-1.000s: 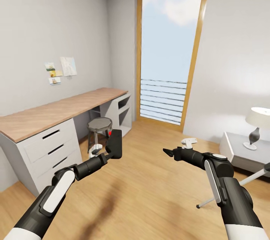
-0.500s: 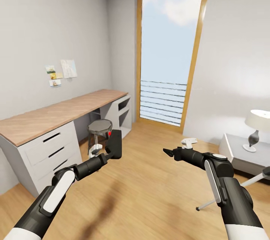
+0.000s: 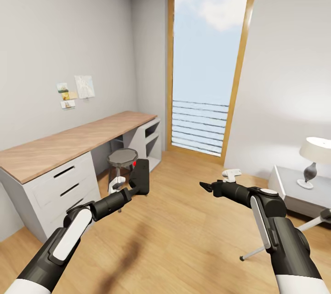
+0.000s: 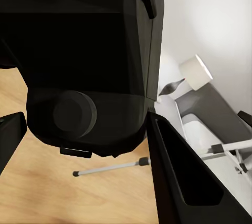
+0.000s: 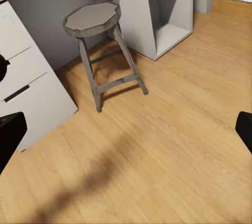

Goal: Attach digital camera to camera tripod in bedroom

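My left gripper [image 3: 137, 185] is shut on the digital camera [image 3: 141, 175], a black box held upright with its red button at the top left corner. In the left wrist view the camera's dark body [image 4: 89, 61] sits between the black fingers [image 4: 178, 176]. A thin silver-white leg of the camera tripod [image 3: 281, 242] with a black foot slants across the floor at the lower right, partly behind my right arm; the same leg [image 4: 113, 166] appears in the left wrist view. My right gripper [image 3: 206, 186] is open and holds nothing; its fingertips [image 5: 9, 135] show far apart in the right wrist view.
A long wood-topped desk [image 3: 69, 140] with white drawers [image 3: 64, 188] runs along the left wall, and a grey stool [image 3: 122, 158] stands beside it. A tall wood-framed window [image 3: 207, 68] is ahead. At the right, a white lamp [image 3: 315, 156] stands on a low grey table [image 3: 294, 183].
The whole picture has shifted slightly downward, so the camera has moved. Both arms hold the same pose, and the left gripper still holds the camera.
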Robot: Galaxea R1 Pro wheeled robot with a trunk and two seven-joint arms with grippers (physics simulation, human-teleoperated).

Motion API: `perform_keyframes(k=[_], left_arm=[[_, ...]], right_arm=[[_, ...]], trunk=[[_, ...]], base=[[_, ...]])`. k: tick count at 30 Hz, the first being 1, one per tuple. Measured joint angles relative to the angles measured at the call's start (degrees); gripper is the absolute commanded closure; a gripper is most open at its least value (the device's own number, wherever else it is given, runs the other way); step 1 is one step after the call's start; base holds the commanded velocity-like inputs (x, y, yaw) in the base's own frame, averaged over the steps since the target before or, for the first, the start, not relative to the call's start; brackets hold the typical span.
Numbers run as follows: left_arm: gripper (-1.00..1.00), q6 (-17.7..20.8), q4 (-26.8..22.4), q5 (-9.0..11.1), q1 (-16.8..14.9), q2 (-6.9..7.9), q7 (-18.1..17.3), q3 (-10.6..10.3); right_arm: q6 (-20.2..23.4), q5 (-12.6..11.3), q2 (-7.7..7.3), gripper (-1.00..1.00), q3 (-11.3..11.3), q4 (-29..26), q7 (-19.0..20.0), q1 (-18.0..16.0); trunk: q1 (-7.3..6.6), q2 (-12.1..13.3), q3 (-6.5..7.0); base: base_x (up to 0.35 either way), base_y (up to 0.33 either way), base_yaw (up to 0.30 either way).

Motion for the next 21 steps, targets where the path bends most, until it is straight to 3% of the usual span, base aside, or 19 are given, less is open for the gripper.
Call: perform_keyframes(k=[21], left_arm=[[1.00,0.1,0.0,0.0,0.0,-0.07,0.0,0.0]], right_arm=[[-0.1,-0.2,0.18,-1.00,0.2,0.6,-0.2,0.0]], trunk=[[-4.61,8.4,3.77]], base=[[0.000,0.000,0.000]])
